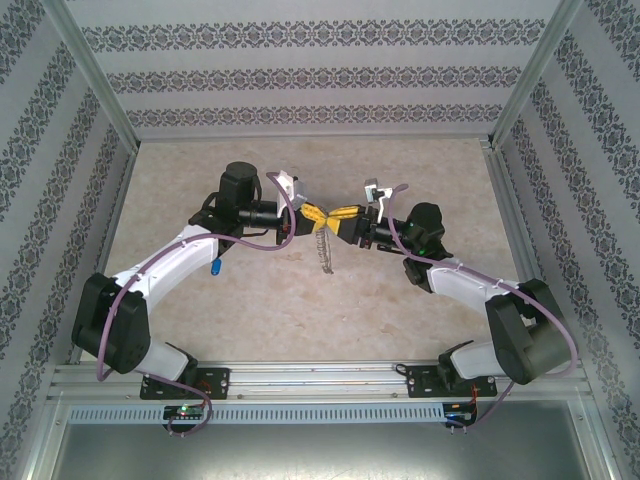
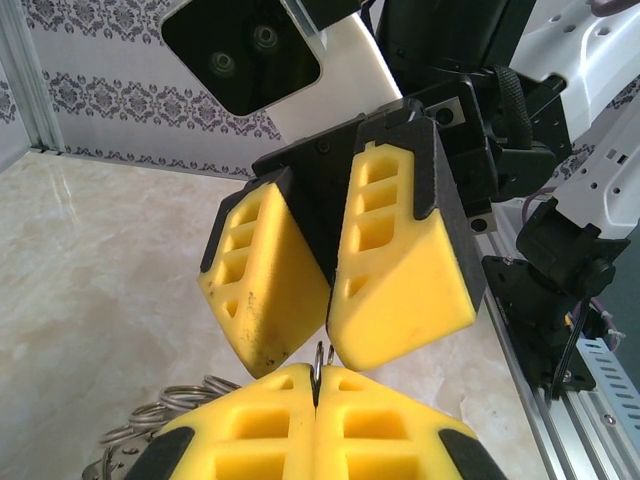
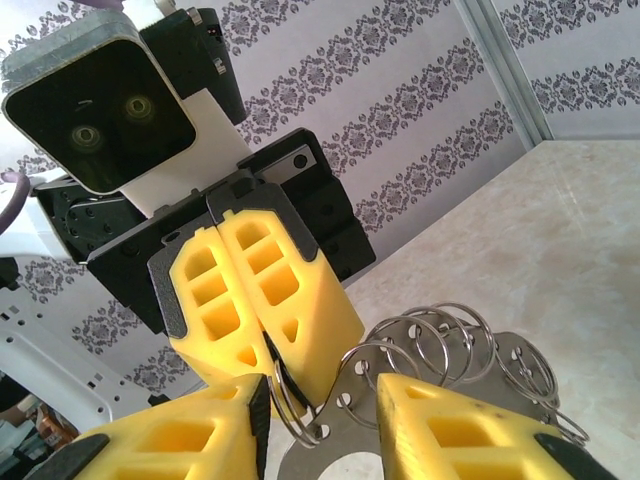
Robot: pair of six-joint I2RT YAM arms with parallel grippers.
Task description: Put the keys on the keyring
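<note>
Left arm [image 1: 160, 265] and right arm [image 1: 470, 280] have white shells, black joints and black bases. A purple cable [image 1: 103, 350] trails along each. The jaws are yellow wedge blocks with rectangular pockets, backed by screwed black plates.

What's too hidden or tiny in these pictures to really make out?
- Top view: blue key too small to show its blade or hole.
- Top view: keyring too fine to count loops.
- Left wrist view: most of the keyring hidden behind left fingers and bottom edge.
- Right wrist view: its metal tag cut off by right fingers and bottom edge.
</note>
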